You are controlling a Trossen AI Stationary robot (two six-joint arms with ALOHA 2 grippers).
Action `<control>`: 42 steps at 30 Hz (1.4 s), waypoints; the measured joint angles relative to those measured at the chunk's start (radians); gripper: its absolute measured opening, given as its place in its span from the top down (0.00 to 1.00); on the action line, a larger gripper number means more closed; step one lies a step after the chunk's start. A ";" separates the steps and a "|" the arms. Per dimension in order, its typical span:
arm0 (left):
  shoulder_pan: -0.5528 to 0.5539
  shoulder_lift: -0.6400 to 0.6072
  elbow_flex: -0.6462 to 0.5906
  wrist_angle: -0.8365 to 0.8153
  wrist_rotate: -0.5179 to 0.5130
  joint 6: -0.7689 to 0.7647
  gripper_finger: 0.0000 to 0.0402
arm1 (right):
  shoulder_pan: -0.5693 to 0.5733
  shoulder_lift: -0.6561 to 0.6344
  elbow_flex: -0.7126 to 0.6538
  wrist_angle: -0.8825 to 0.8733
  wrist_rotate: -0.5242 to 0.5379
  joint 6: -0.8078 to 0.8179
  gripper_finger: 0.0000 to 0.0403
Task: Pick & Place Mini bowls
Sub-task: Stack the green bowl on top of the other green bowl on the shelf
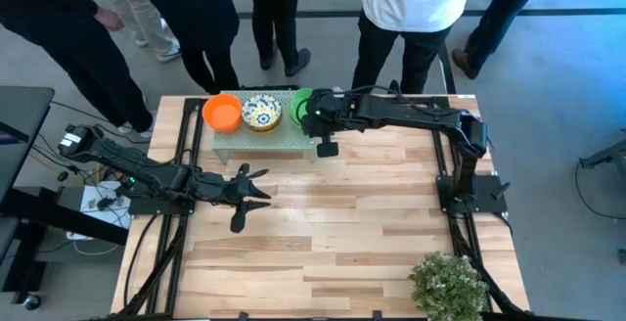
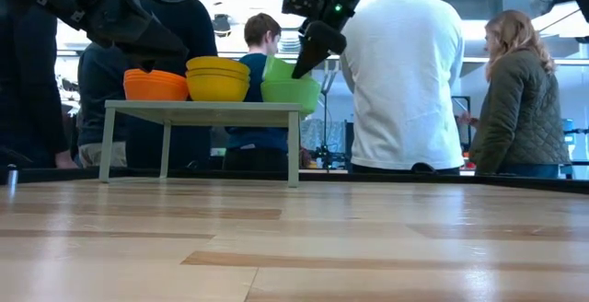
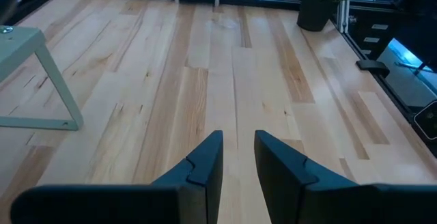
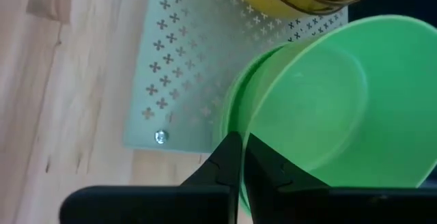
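Observation:
A pale green stand [image 1: 284, 137] at the table's far edge carries stacks of mini bowls: orange ones [image 1: 222, 114], blue-yellow patterned ones [image 1: 261, 112] and green ones [image 1: 301, 101]. My right gripper [image 4: 243, 145] reaches over the stand's right end and is shut on the top green bowl [image 4: 341, 101], which tilts up off its stack [image 2: 291, 92]. My left gripper [image 3: 237, 157] hovers open over bare wood left of the table's centre [image 1: 256, 186], with nothing between its fingers. My right gripper pinches the top green bowl's rim [image 4: 251, 125], one finger inside the bowl and one outside. The fingers slant down from above, coming from the table's right. The bowl is tipped up on edge [image 2: 276, 67], with its lower side still in the green stack.
A bushy plant [image 1: 447, 282] stands at the near right corner. Several people [image 2: 405, 72] stand just beyond the table's far edge, behind the stand. Open wood lies between the stand and the near edge.

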 joint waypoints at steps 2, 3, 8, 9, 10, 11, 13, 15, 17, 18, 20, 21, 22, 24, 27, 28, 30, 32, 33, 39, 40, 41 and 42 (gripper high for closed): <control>0.000 0.000 0.000 0.000 0.000 0.000 0.79 | -0.005 -0.002 0.000 -0.001 0.000 -0.004 0.99; 0.000 0.000 0.000 0.000 0.000 0.000 0.79 | -0.009 -0.004 0.000 -0.003 0.000 -0.004 0.99; 0.000 0.000 0.000 0.001 0.000 0.000 0.79 | -0.024 -0.008 0.000 -0.002 0.000 -0.004 0.99; 0.000 0.000 0.000 0.001 0.000 0.000 0.79 | -0.024 -0.008 0.000 -0.002 0.000 -0.001 0.99; 0.000 0.000 0.000 0.001 0.000 0.000 0.79 | -0.024 -0.008 0.000 -0.002 0.000 0.002 0.99; 0.000 0.000 0.000 0.002 0.000 0.000 0.79 | -0.023 -0.008 0.000 -0.001 0.000 0.002 0.99; 0.000 0.000 0.000 0.003 0.000 0.000 0.79 | -0.017 -0.008 0.000 -0.002 0.000 0.002 0.99; 0.000 0.000 0.000 0.003 0.000 0.000 0.79 | -0.013 -0.008 0.000 -0.002 0.000 -0.010 0.98; 0.000 0.000 0.000 0.003 0.000 0.000 0.79 | -0.007 -0.008 0.000 -0.001 0.000 -0.034 0.95; 0.000 0.000 0.000 0.003 0.000 0.000 0.79 | -0.004 -0.008 0.000 -0.001 0.000 -0.044 0.93; 0.000 0.000 0.000 0.003 0.000 0.000 0.79 | -0.002 -0.008 0.000 0.009 0.003 -0.047 0.89; 0.000 0.000 0.000 0.003 0.000 0.000 0.79 | -0.002 -0.008 0.000 0.015 0.005 -0.047 0.87; 0.000 0.000 0.000 0.003 0.000 0.000 0.79 | -0.001 -0.008 0.000 0.022 0.007 -0.047 0.85; 0.000 0.000 0.000 0.003 0.000 0.000 0.79 | 0.004 -0.008 0.000 0.030 0.024 -0.050 0.81; 0.000 0.000 0.000 0.003 0.000 0.000 0.79 | 0.009 -0.009 0.000 0.028 0.066 -0.049 0.77; 0.000 0.000 0.000 0.003 0.000 0.000 0.79 | 0.012 -0.009 0.000 0.026 0.074 -0.049 0.75; 0.000 0.000 0.000 0.003 0.000 0.000 0.79 | 0.020 -0.009 0.000 0.025 0.079 -0.049 0.73; 0.000 0.000 0.000 0.003 0.000 0.000 0.79 | 0.031 -0.009 0.000 0.025 0.082 -0.049 0.71; 0.000 0.000 0.000 0.003 0.000 0.000 0.79 | 0.039 -0.009 0.000 0.025 0.085 -0.049 0.70; 0.000 0.000 0.000 0.003 0.000 -0.007 0.79 | 0.093 -0.009 0.026 0.009 0.179 -0.049 0.65; 0.000 0.000 0.000 0.003 0.001 -0.007 0.79 | 0.103 -0.009 0.034 0.009 0.194 -0.049 0.64; 0.000 0.000 0.000 0.003 0.001 -0.008 0.79 | 0.113 -0.009 0.044 0.007 0.210 -0.049 0.64; 0.000 0.000 0.000 0.003 0.001 -0.008 0.79 | 0.123 -0.009 0.057 0.000 0.226 -0.047 0.63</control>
